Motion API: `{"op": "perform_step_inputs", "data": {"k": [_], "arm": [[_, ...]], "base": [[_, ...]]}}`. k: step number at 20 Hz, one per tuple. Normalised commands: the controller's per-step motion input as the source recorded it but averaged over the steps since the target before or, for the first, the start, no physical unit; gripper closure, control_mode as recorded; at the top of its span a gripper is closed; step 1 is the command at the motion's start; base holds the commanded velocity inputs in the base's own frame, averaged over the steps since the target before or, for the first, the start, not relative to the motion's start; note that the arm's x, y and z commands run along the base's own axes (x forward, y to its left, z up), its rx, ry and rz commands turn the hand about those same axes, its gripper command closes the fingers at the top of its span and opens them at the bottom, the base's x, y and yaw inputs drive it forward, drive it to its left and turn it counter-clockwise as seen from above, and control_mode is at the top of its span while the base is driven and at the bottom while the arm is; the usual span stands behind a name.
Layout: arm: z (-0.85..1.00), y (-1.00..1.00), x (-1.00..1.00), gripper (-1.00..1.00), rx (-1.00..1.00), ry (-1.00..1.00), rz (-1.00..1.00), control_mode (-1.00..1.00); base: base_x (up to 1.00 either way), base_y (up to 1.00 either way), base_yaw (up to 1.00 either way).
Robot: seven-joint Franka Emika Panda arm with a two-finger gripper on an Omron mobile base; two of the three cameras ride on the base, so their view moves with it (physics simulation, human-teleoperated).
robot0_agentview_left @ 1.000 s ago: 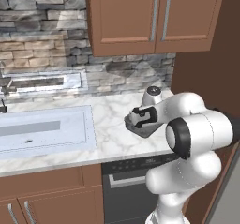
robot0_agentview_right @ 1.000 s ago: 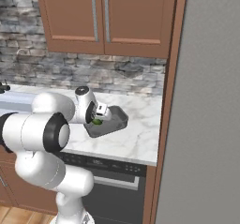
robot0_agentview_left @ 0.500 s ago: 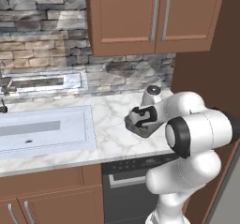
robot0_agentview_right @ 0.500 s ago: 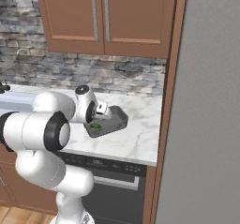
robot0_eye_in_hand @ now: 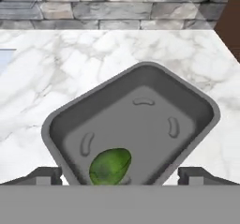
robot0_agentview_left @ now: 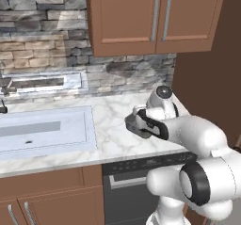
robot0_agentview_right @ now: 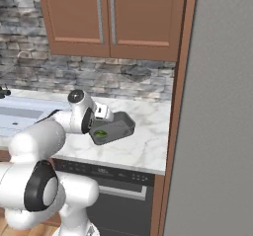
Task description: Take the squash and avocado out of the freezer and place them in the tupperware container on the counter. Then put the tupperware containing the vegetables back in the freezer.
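The avocado (robot0_eye_in_hand: 110, 166) is already laid in the tupperware container (robot0_eye_in_hand: 140, 78) on the marble tabletop (robot0_eye_in_hand: 56, 59). The gripper (robot0_eye_in_hand: 120, 175) is poised just above it, jaws spread wide and empty. The squash and the return to the freezer (robot0_agentview_right: 222, 106) are judged outstanding.

Avocado (robot0_eye_in_hand: 110, 166): lower edge cut off at 6 o'clock in the hand view. Tupperware container (robot0_agentview_left: 133, 124): near half hidden behind the arm in the left base view.
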Motion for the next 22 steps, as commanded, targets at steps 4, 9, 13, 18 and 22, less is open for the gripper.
{"op": "perform_step_inputs", "data": {"k": [4, 9, 13, 18, 22], "arm": [[0.91, -0.01, -1.0, -1.0, 0.06, -0.1, 0.04, -1.0], [1.0, 0.0, -1.0, -1.0, 0.1, -0.01, 0.04, -1.0], [1.0, 0.0, -1.0, -1.0, 0.1, 0.02, 0.03, -1.0], [0.96, 0.0, -1.0, -1.0, 0.02, 0.0, 0.0, -1.0], [0.79, 0.0, -1.0, -1.0, 0.0, 0.0, 0.0, -1.0]], "base": [[0.0, 0.0, 0.0], [0.0, 0.0, 0.0], [0.0, 0.0, 0.0], [0.0, 0.0, 0.0], [0.0, 0.0, 0.0]]}}
